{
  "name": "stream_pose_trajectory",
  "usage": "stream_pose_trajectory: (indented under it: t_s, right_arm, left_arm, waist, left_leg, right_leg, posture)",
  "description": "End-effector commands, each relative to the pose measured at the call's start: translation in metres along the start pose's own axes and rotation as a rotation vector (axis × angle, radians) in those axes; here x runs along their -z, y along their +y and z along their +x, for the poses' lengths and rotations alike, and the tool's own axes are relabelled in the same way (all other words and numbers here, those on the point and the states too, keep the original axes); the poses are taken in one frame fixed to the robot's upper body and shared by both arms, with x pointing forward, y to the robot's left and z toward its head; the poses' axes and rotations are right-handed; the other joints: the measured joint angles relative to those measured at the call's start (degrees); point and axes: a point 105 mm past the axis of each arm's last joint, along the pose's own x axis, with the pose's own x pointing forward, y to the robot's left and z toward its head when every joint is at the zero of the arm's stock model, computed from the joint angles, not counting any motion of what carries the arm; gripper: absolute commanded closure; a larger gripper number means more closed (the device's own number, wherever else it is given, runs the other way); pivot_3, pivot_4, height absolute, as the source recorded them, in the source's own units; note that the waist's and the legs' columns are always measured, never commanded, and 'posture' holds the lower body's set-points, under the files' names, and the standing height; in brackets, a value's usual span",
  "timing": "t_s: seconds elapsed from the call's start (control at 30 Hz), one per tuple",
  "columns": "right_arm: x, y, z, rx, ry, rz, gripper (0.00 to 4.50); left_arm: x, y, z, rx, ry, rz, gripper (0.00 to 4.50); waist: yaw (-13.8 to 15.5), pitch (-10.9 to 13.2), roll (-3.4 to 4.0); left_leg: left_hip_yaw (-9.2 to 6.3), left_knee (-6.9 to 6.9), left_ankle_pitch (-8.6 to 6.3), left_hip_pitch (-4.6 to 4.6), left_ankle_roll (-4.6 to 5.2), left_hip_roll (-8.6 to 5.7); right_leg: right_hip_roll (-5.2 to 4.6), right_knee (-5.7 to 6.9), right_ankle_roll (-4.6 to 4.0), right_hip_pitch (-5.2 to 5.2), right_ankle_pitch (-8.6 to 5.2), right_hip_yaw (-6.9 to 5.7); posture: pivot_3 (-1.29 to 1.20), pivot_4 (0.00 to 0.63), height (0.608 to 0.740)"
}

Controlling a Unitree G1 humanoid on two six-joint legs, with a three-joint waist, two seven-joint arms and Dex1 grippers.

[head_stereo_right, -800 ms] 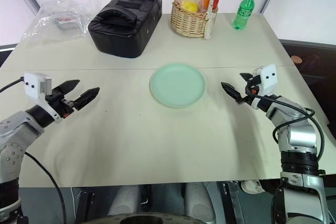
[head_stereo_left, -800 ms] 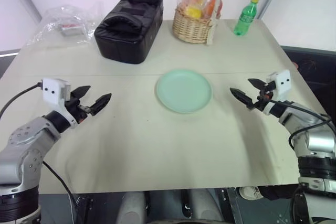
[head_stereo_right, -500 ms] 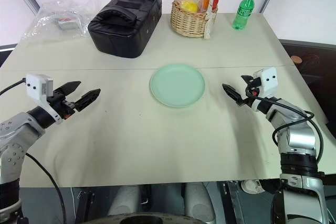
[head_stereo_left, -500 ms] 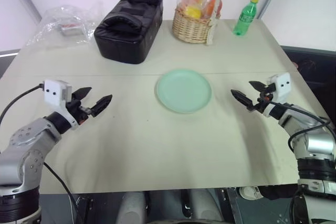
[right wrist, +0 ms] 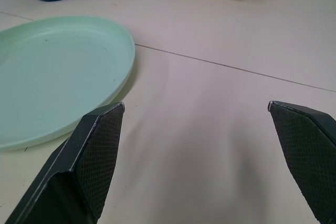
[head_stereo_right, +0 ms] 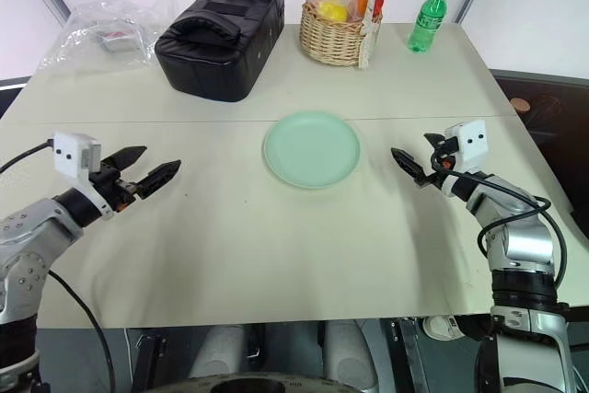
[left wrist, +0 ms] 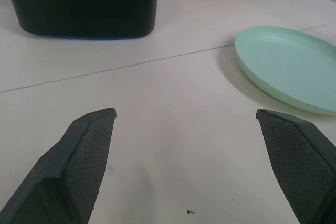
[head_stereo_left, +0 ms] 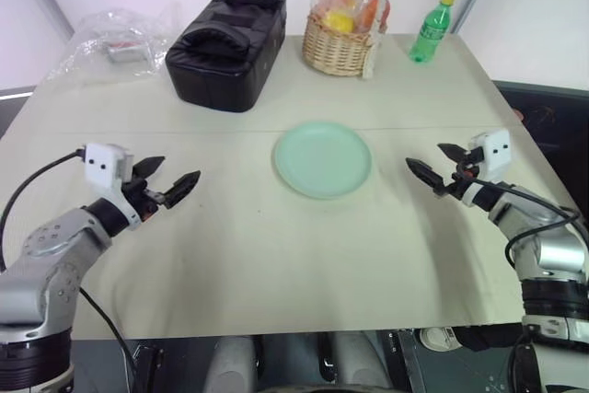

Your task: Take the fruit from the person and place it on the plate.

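The pale mint-green plate (head_stereo_left: 322, 159) lies flat and bare in the middle of the beige table. My left gripper (head_stereo_left: 181, 168) hovers to the plate's left, pointing toward it, open with nothing between its fingers. My right gripper (head_stereo_left: 423, 155) hovers to the plate's right, also pointing at it, open and empty. The left wrist view has the plate (left wrist: 286, 66) ahead of the spread left gripper (left wrist: 185, 110). In the right wrist view the plate (right wrist: 58, 72) lies just beyond the wide right gripper (right wrist: 196, 103). The person is out of view.
At the table's far side stand a black bag (head_stereo_left: 225, 34), a wicker basket (head_stereo_left: 339, 48) of plastic-wrapped yellow and orange fruits, and a green bottle (head_stereo_left: 431, 29). A clear plastic bag (head_stereo_left: 110, 39) lies at the far left corner.
My left gripper has drifted a little to the right, toward the plate. The right gripper has stayed almost where it was. Both remain open.
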Motion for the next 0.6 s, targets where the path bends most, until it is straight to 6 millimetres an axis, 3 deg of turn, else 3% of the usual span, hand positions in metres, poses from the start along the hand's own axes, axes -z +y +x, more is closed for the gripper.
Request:
stream_pose_trajectory:
  t_s: [0.03, 0.6]
  right_arm:
    - [-0.0104, -0.0029, -0.0030, 0.011, -0.040, -0.021, 0.00]
    - [-0.0113, -0.0027, -0.0002, 0.006, -0.043, -0.024, 0.00]
  left_arm:
    - [-0.0120, -0.0033, -0.0017, 0.003, -0.038, 0.044, 0.02]
    - [-0.0160, -0.0017, -0.0006, -0.006, -0.055, 0.048, 0.02]
  waist:
    - [0.00, 0.00, 0.00]
    - [0.00, 0.00, 0.00]
  left_leg:
    - [0.00, 0.00, 0.00, 0.00, 0.00, 0.00]
    - [0.00, 0.01, 0.00, 0.00, 0.00, 0.00]
  right_leg:
    - [0.00, 0.00, 0.00, 0.00, 0.00, 0.00]
    - [0.00, 0.00, 0.00, 0.00, 0.00, 0.00]
  posture:
    - [0.00, 0.150, 0.740]
    - [0.00, 0.150, 0.740]
